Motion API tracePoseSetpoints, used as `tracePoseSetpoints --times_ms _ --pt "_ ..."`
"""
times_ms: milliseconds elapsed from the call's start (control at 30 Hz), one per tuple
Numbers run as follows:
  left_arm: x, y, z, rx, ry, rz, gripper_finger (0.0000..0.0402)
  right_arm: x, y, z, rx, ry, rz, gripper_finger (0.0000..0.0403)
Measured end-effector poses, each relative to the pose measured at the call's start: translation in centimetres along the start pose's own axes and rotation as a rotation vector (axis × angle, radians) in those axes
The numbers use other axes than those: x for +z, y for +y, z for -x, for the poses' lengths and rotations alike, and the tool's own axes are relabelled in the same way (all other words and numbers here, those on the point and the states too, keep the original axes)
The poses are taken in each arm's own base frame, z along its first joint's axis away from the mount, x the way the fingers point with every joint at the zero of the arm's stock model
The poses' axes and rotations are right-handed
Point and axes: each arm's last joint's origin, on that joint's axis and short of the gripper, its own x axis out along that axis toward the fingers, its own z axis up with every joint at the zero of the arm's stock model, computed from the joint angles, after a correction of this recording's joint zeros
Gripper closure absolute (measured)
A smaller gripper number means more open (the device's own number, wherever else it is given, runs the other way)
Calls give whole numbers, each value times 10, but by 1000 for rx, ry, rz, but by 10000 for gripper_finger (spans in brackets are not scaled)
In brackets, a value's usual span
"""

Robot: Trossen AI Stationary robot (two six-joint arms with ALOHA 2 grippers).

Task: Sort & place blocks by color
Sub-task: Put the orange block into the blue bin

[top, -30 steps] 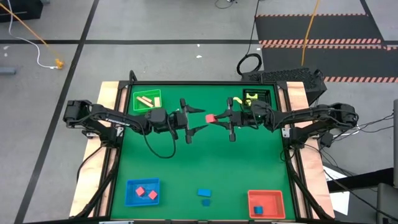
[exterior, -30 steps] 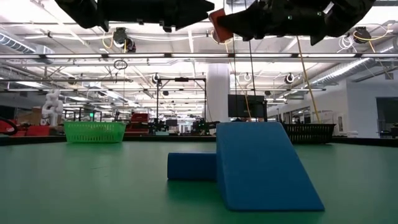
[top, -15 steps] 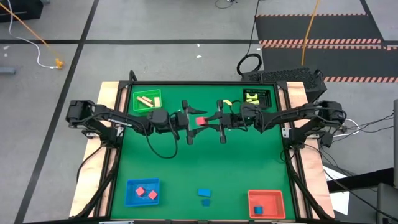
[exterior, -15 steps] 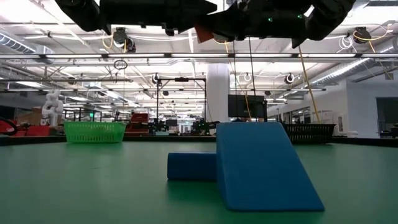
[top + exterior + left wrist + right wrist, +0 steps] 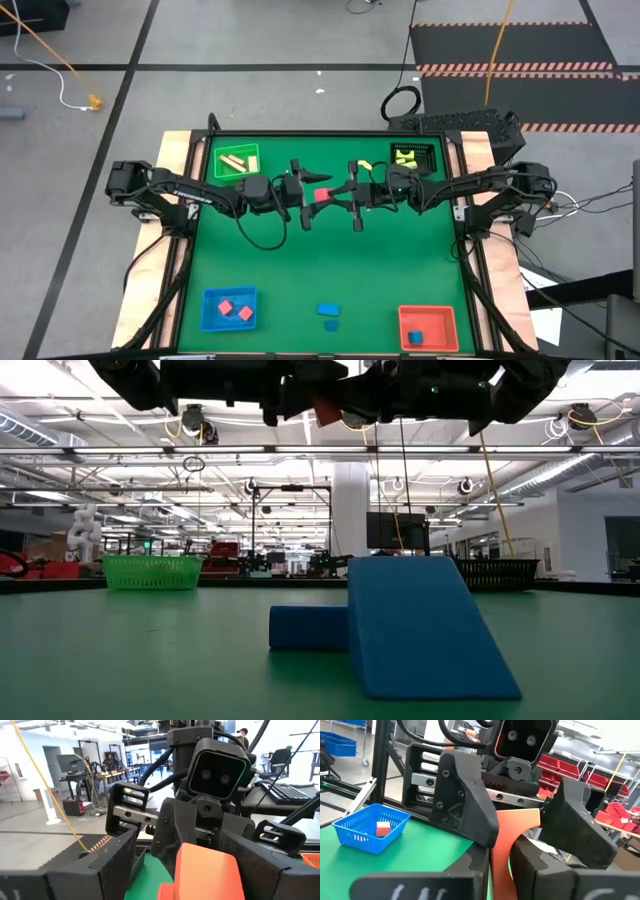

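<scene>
A handover is in hand above the middle of the green worktop point(image 5: 400, 270): the red block point(image 5: 322, 195) hangs in the air between the two arms, just toward twelve o'clock from the worktop's centre. The right pincer point(image 5: 352, 196) is clamped on the block, as its own wrist view shows, with the orange-red face pinched between its dark fingers point(image 5: 470, 815). The left pincer point(image 5: 305, 196) faces it from the nine o'clock side, its fingers spread wide around the block; whether they touch it yet cannot be told.

Judging from this, the next move calls for the left pincer to close firmly on the block before the right one lets go, then for the left arm to carry it off. The blue tray point(image 5: 229, 308) at about seven o'clock already holds two red blocks, so it looks the likely goal, though the red tray point(image 5: 429, 327) at five o'clock holds a blue block.

There is open green surface below the handover point. Two blue blocks point(image 5: 329, 316) lie near six o'clock, between the two near trays, and a low path should pass clear of them. The green tray point(image 5: 236, 160) sits at eleven o'clock and the black tray point(image 5: 411, 156) at one o'clock, both close behind the arms. Wooden edges point(image 5: 170, 160) border the worktop on both sides
</scene>
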Motion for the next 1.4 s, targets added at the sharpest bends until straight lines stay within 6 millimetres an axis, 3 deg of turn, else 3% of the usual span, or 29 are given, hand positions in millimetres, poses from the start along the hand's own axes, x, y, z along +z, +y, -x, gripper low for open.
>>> tracePoseSetpoints --times_ms 200,533,800,1000,1200,1400 --pt "0 0 0 6 5 7 142 -2 0 0 2 18 -7 366" --pt "0 -2 0 -11 0 -16 270 -1 0 1 -3 28 -14 365" --pt "0 -1 0 -2 -3 -12 271 1 -1 3 -23 30 -74 346" --pt "-1 0 0 20 3 -10 271 2 -3 12 -120 167 -152 281" --pt "1 0 0 23 -5 24 271 16 -1 42 -138 326 -342 212" --pt "-8 -6 1 -25 91 213 271 16 15 54 -126 460 -606 196"
